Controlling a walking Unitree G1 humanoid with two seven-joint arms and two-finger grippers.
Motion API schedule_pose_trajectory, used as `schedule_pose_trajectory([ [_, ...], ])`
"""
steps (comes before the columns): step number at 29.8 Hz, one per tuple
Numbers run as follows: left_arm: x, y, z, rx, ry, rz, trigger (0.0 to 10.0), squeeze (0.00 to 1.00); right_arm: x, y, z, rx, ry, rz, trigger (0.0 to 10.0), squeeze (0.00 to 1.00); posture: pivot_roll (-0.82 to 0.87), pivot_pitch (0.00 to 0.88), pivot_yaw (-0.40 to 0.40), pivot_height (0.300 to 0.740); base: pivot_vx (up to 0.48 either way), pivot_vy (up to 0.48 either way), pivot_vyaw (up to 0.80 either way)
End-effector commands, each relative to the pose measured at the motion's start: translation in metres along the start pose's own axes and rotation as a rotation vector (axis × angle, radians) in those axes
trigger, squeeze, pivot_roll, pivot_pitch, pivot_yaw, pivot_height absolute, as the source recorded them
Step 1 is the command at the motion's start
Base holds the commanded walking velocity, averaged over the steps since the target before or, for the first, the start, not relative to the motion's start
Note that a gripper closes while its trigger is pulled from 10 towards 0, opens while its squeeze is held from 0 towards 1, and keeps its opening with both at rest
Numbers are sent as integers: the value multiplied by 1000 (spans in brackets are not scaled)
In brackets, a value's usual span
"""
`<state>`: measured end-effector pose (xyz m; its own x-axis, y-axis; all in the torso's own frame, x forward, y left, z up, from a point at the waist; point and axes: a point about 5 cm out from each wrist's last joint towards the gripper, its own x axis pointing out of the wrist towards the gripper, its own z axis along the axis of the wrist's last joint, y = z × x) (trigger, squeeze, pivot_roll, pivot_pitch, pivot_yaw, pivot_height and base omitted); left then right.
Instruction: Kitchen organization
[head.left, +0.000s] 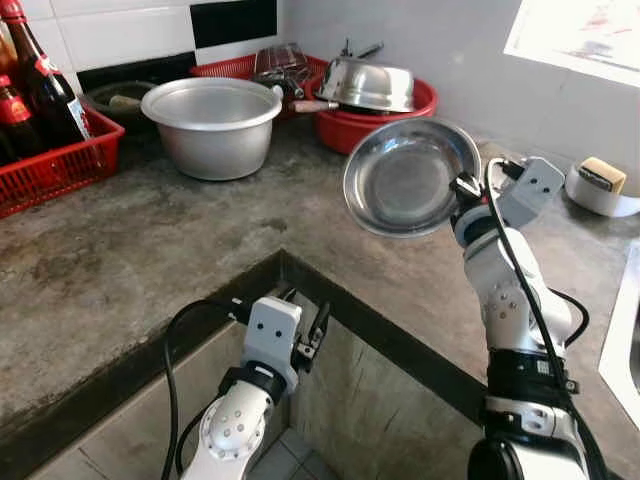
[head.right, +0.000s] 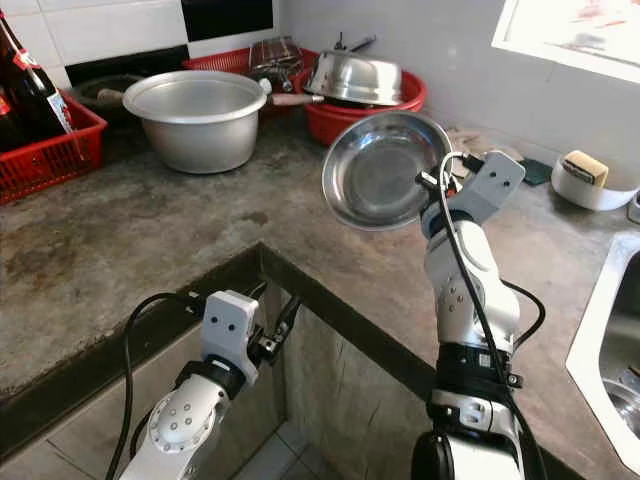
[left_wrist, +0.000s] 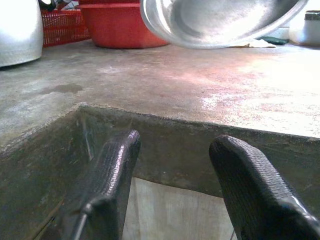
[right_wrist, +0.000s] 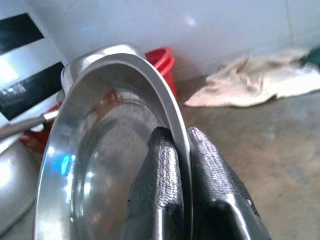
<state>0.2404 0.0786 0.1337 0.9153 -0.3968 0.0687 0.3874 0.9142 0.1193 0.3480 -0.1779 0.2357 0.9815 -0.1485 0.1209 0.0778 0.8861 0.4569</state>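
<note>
My right gripper is shut on the rim of a shallow steel plate, held tilted on edge above the grey concrete counter. In the right wrist view the two black fingers pinch the plate's rim from both sides. My left gripper hangs low in front of the counter's inner corner, open, with nothing between its fingers. The left wrist view looks over the counter edge at the plate's inner face.
Behind the plate, a red basin holds an upturned steel bowl. A large aluminium pot stands at the back, and a red crate with bottles at the left. A white dish with a sponge and a sink are on the right.
</note>
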Motion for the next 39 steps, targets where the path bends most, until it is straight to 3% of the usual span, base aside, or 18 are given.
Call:
schedule_pose_trajectory([
  [1,2,0,1,-8,-6,-6,10000,0,-8,3,16,-75,-107,-2,0,0,46,20,-69,740,0,0,0],
  [2,2,2,3,-12,-9,-2,10000,0,-16,2,19,-124,-141,-10,0,0,46,18,-67,740,0,0,0],
  [6,4,4,3,-19,-9,-1,10000,0,-28,1,19,-162,-155,-15,0,0,40,14,-57,740,0,0,-200],
  [13,6,4,4,-20,-17,-7,10000,0,-35,0,17,-214,-162,-27,0,0,30,10,-48,740,0,373,-800],
  [21,10,5,8,39,-45,-28,10000,0,-42,3,14,-267,-174,-48,0,0,29,8,-41,740,0,0,-800],
  [39,11,3,6,38,-32,-49,10000,0,-42,4,14,-285,-179,-46,0,0,26,7,-34,740,0,-431,-800],
])
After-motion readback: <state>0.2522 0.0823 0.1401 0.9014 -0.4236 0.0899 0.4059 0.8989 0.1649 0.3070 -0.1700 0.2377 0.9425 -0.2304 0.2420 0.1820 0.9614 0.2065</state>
